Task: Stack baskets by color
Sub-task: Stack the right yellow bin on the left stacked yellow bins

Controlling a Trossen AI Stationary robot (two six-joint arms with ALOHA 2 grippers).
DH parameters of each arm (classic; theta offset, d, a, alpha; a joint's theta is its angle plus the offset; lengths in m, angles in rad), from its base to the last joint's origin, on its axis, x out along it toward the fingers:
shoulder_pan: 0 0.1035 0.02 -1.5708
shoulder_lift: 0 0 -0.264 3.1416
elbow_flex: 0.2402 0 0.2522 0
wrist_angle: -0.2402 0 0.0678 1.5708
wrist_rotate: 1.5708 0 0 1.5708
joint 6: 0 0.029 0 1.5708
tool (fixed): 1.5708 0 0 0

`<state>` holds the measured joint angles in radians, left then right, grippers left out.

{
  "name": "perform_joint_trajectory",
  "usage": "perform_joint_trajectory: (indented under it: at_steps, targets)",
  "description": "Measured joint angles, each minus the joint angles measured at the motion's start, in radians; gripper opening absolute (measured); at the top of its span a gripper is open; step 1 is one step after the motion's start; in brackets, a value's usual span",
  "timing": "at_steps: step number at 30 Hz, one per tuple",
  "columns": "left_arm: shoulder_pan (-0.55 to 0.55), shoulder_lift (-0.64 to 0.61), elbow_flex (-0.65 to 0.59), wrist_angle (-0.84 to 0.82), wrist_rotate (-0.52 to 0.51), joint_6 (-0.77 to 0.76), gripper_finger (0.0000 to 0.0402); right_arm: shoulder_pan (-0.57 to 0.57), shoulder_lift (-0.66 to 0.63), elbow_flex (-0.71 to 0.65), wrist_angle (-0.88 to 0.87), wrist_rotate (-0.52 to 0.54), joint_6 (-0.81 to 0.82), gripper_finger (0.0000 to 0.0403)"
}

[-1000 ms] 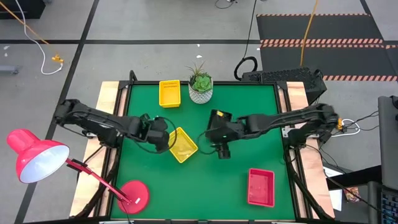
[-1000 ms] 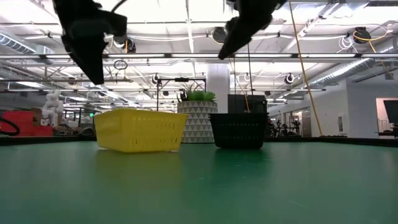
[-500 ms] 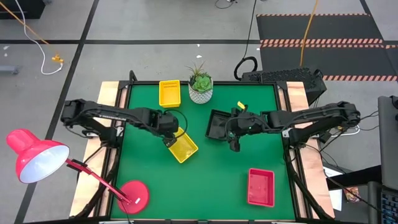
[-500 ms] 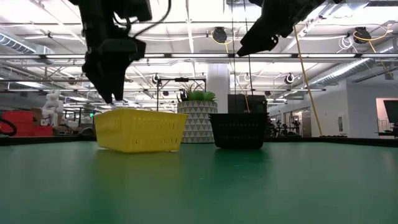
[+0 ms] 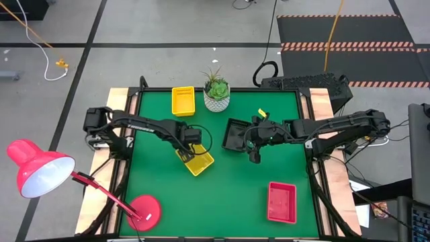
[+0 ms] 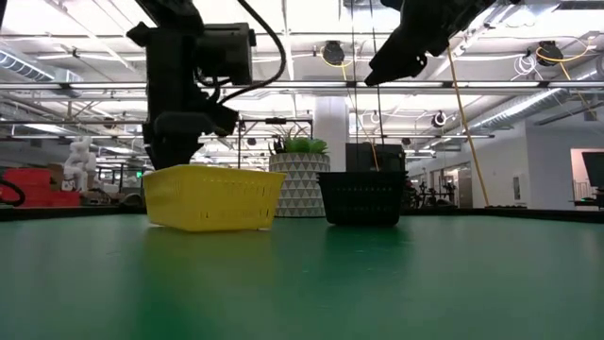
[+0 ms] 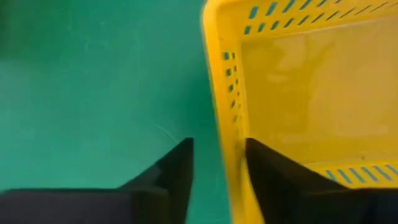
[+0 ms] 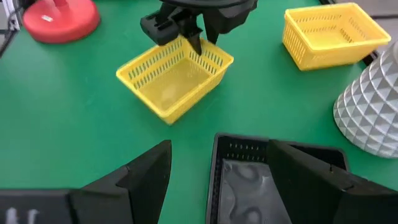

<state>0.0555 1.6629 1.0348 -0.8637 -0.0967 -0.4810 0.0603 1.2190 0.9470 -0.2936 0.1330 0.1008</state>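
Observation:
A yellow basket sits on its base, turned askew, on the green table. My left gripper points down at it, open, one finger on either side of its far-left wall. My right gripper hangs open, slanting down above the near-right end of a black basket without touching it. A second yellow basket rests at the far edge, and a red basket lies at the near right. My left gripper comes from above, one finger inside the yellow basket and the other outside its far-left wall. Green table shows between the outer finger and the wall. Whether the inner finger touches the wall, I cannot tell. The basket rests flat on the table.
A white ribbed plant pot stands at the far edge beside the second yellow basket. A red lamp's round base sits at the near left corner, its shade off the table's left side. Bare green lies in the near middle.
My left gripper has gone toward the table's right edge and down onto the askew yellow basket's far-left wall. My right gripper has drawn back toward the right edge, uncovering the black basket, then kept still. No basket has moved.

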Motion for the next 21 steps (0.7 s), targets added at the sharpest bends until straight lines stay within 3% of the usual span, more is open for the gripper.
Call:
perform_joint_trajectory:
  at_steps: [5,9,13,19,21]
  targets:
    - [0.028,0.003,0.003,0.001,0.006,0.077,0.0021,0.0,0.0,0.0,-0.037,0.002,0.019,0.0256]
    - [0.082,-0.045,0.035,-0.05,0.014,0.156,0.0007,0.0,0.0,0.0,-0.033,0.002,0.019,0.0256]
    - [0.152,-0.099,0.142,-0.172,-0.018,0.269,0.0005,0.0,0.0,0.0,-0.024,0.002,0.019,0.0256]
    - [0.242,-0.121,0.363,-0.329,-0.235,0.528,0.0003,0.0,0.0,0.0,-0.016,0.002,0.007,0.0256]
    - [0.281,-0.118,0.425,-0.353,-0.252,0.636,0.0003,0.0,0.0,0.0,0.02,0.002,-0.022,0.0256]
